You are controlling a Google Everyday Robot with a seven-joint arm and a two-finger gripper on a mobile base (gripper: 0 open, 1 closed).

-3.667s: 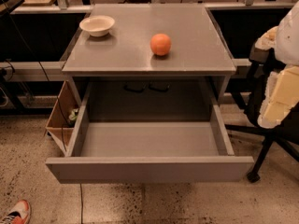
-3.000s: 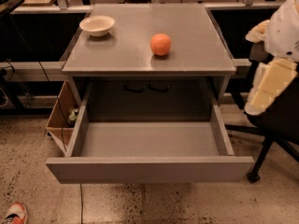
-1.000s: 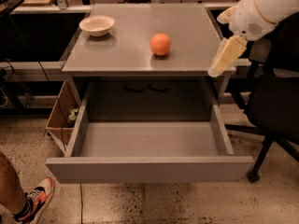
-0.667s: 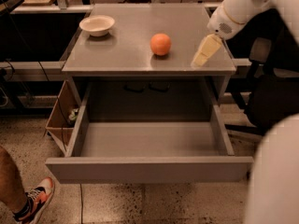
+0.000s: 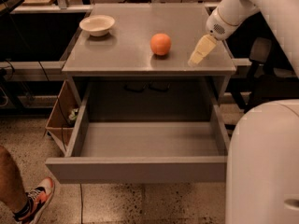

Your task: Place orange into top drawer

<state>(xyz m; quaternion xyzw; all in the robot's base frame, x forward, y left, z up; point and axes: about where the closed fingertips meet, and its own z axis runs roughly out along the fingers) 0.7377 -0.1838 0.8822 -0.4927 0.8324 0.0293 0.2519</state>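
Note:
The orange (image 5: 160,44) sits on the grey cabinet top (image 5: 117,55), right of centre. The top drawer (image 5: 140,169) below is pulled fully out; its grey inside is bare. My gripper (image 5: 199,54) is cream-coloured and hangs from the white arm at the upper right. It hovers just above the cabinet top near the right front edge, a short way to the right of the orange and apart from it. It holds nothing that I can see.
A cream-white bowl (image 5: 97,24) stands at the cabinet top's back left. A cardboard box (image 5: 58,120) sits left of the drawer. A person's leg and red shoe (image 5: 29,200) are at the lower left. A dark chair (image 5: 268,76) and my white arm body (image 5: 264,164) fill the right side.
My gripper has swung in from the far right and moved left and down over the cabinet top, closer to the orange. A person's leg has come in at the lower left. The orange has not moved.

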